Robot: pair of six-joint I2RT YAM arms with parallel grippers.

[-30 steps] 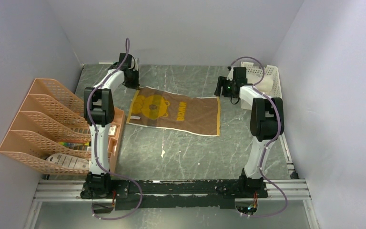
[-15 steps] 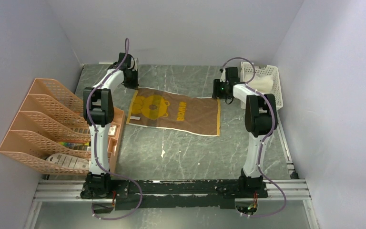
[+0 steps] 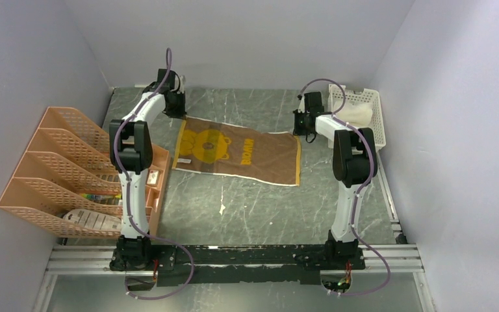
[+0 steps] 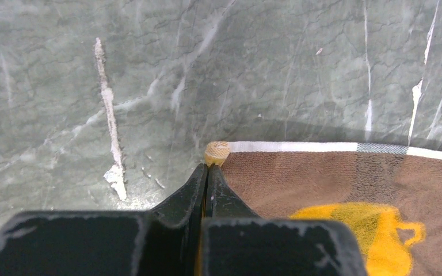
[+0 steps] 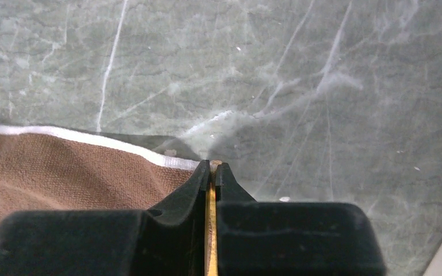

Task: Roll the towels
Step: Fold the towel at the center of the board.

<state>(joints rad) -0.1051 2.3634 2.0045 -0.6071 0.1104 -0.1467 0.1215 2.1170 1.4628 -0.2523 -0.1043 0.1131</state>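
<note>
Left wrist: the left gripper point(image 4: 207, 168) is pinching a far corner of the towel point(image 4: 334, 178), the right gripper point(image 5: 213, 165) seemingly likewise; such thin bites are risking slipping during rolling.

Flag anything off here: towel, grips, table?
Nothing damaged or spilled. The brown towel lies flat but skewed on the table; left gripper and right gripper each pinch a far corner. The cream towel sits in the white basket.
</note>
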